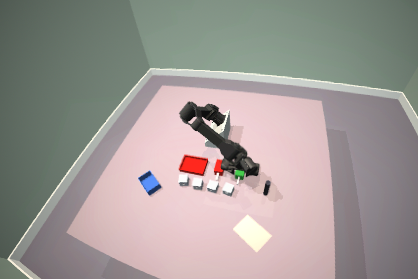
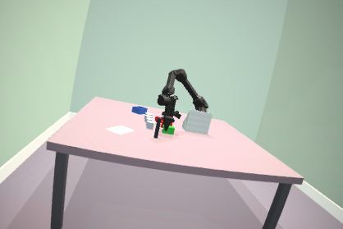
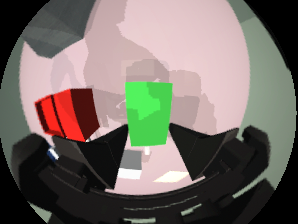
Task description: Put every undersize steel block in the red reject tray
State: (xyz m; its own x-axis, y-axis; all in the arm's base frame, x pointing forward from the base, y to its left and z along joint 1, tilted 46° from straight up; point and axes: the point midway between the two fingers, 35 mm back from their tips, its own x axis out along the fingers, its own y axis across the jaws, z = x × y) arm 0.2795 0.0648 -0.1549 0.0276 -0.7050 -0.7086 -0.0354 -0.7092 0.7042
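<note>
Pincer (image 1: 241,171) (image 2: 166,129) (image 3: 149,125) stands open around the green gauge (image 1: 239,174) (image 2: 168,130) (image 3: 149,114); steel blocks (image 1: 205,184) (image 2: 149,121) (image 3: 131,164) sit near the gauge, the tray (image 1: 193,165) farther off.

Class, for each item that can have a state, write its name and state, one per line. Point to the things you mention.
Gripper (image 1: 242,171) (image 2: 166,129) (image 3: 149,125): open, at the green gauge
Green GO gauge (image 1: 239,174) (image 2: 168,130) (image 3: 149,112): ungripped, between the open fingers
Red reject tray (image 1: 193,165): holds no block
Four steel blocks: in a row, outside the tray
Black cylinder (image 1: 267,188) (image 2: 157,129): upright

Flanking the green gauge (image 1: 239,174) (image 2: 168,130) (image 3: 149,114), my fingers have clearance; the red gauge (image 1: 219,167) (image 3: 75,115) obstructs one side.
</note>
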